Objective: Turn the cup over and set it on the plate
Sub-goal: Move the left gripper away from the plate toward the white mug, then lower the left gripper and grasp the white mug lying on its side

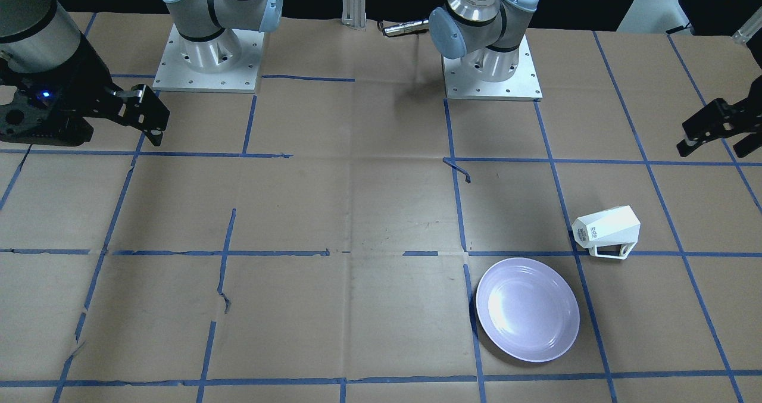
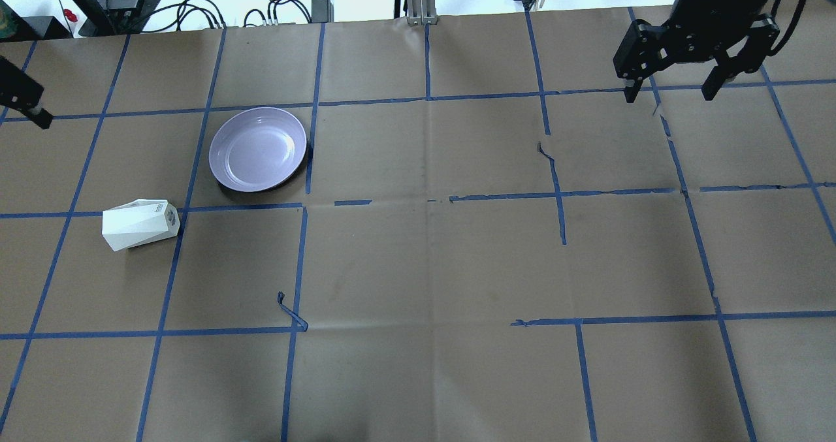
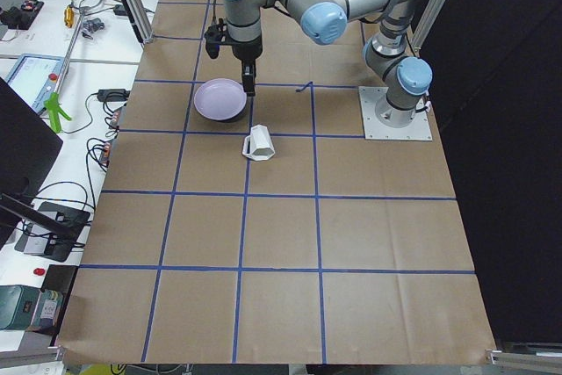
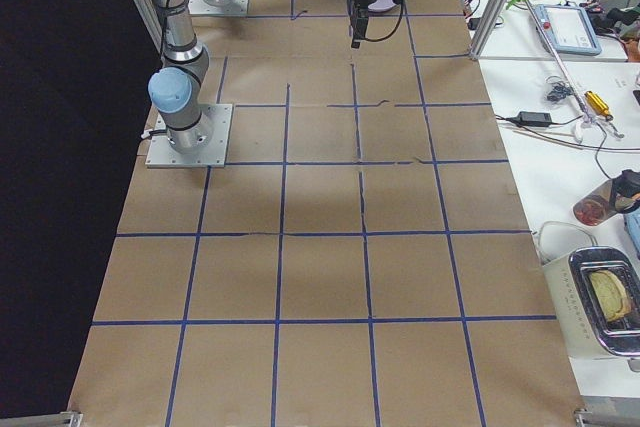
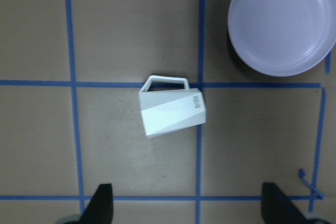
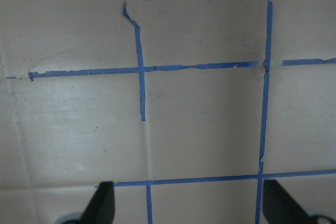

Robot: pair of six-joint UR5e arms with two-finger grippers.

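From across the tabletop [image 1: 357, 212], the cup [image 1: 607, 231] lies on its side with its boxy handle toward the operators. It is near the plate [image 1: 527, 309] but not touching it, and the left pincer [image 1: 714, 138] hangs off to the side, released. In the overhead view the right pincer [image 2: 668, 93] sits at the far corner, well apart from both things, fingers spread and empty. The left side view has the near arm stretched out over the plate and cup with its wrist pointing straight down, high above them. The right side view shows the near arm reaching out likewise, tool downward over bare paper. Through the left wrist camera the cup lies almost centred between the parted fingers [image 5: 102, 203], its lettered base toward the plate. I judge the slanted facets the main hazard: a squeeze across them could make the cup skid or twist out. The open handle could also snag a finger, and setting it down on the plate's raised rim would tip it. The right wrist camera sees only taped paper between wide-open fingers [image 6: 278, 203].
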